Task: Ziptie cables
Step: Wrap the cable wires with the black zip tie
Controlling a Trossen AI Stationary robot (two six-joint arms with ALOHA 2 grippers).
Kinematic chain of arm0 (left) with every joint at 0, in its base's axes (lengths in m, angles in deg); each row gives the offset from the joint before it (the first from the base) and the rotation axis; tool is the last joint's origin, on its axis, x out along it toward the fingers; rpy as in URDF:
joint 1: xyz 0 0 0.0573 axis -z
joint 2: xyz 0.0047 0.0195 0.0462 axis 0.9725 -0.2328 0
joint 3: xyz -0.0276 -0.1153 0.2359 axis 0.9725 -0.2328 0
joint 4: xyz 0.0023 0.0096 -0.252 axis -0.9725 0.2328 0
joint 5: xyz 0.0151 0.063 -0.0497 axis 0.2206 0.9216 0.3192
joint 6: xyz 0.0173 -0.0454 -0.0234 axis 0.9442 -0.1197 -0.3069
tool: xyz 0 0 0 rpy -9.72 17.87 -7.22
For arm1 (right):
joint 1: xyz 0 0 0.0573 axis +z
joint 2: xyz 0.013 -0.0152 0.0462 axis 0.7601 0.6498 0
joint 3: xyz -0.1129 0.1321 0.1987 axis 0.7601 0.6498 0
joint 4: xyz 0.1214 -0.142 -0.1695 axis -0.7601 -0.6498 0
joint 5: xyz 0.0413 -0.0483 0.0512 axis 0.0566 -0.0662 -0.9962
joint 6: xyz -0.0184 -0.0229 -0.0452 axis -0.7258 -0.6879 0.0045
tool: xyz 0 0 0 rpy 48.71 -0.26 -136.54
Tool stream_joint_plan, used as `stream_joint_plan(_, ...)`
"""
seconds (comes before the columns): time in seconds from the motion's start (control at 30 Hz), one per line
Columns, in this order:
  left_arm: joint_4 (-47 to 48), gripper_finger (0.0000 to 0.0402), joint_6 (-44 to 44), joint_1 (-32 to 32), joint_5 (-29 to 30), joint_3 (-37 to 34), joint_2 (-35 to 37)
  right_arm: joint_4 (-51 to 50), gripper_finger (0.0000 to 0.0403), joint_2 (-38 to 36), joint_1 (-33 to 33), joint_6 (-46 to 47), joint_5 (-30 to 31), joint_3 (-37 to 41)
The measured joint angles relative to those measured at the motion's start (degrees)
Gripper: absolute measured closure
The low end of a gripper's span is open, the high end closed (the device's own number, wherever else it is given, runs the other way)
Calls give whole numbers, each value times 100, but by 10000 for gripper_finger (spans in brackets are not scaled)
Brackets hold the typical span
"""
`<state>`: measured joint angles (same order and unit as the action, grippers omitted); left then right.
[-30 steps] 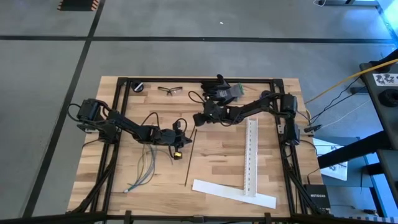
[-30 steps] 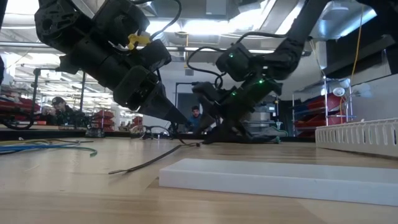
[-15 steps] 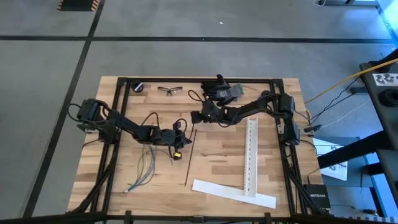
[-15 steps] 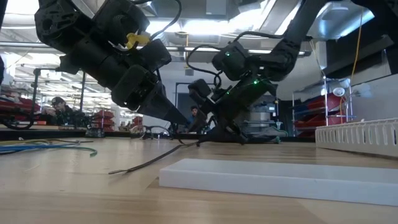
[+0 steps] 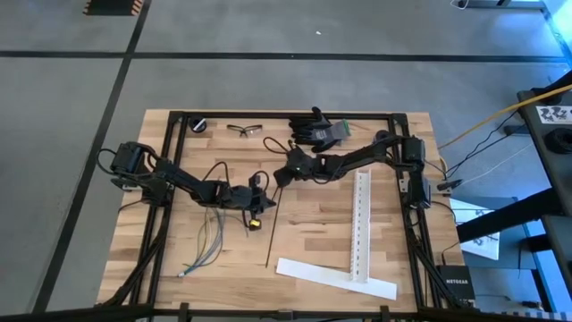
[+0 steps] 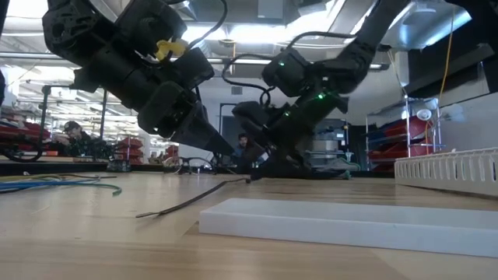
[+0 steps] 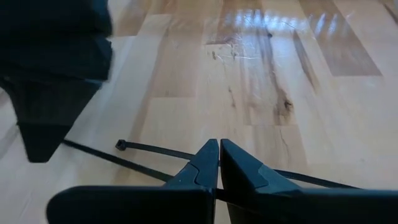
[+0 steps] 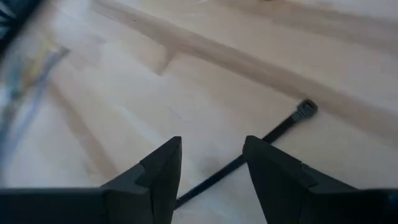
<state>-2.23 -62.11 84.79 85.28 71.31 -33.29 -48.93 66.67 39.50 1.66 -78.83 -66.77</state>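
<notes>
**Both arms low over the ziptie at mid-table**

The wooden table (image 5: 313,237) carries two white strips (image 5: 359,228) toward its right side. The cables (image 5: 207,237) lie left of the long black ziptie (image 5: 273,228), well apart from it. The left gripper (image 5: 266,202), fingers pressed together, sits against the ziptie's upper part. The right gripper (image 5: 282,172) hovers at the ziptie's head, fingers apart, holding nothing.

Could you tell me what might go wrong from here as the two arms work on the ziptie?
1. The left end effector is shut on the thin ziptie; so slim a strip could slip or twist free.
2. The right end effector is open around the ziptie's head end, which lies flat on the table, so closing might miss it.
</notes>
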Motion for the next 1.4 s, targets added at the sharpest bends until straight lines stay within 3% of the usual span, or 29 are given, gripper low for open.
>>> stream_joint_plan(0.23,59,402,-2,2,-10,0,0,-1659,236,-23,150,-497,692,-680)
stream_joint_plan(0.6,52,402,-4,19,-9,0,0,-2237,236,-575,181,-688,794,-776)
stream_joint_plan(0.77,35,402,1,66,-7,0,2,-2394,236,-884,306,-344,1015,-293)
stream_joint_plan(0.9,24,402,17,79,-7,-1,2,-1367,236,-1018,459,456,1151,406)
stream_joint_plan(1.1,85,402,17,87,-5,0,2,573,232,-629,460,1288,1172,1147)
stream_joint_plan(1.4,24,402,35,90,-5,0,2,908,190,-30,459,1742,1358,892)
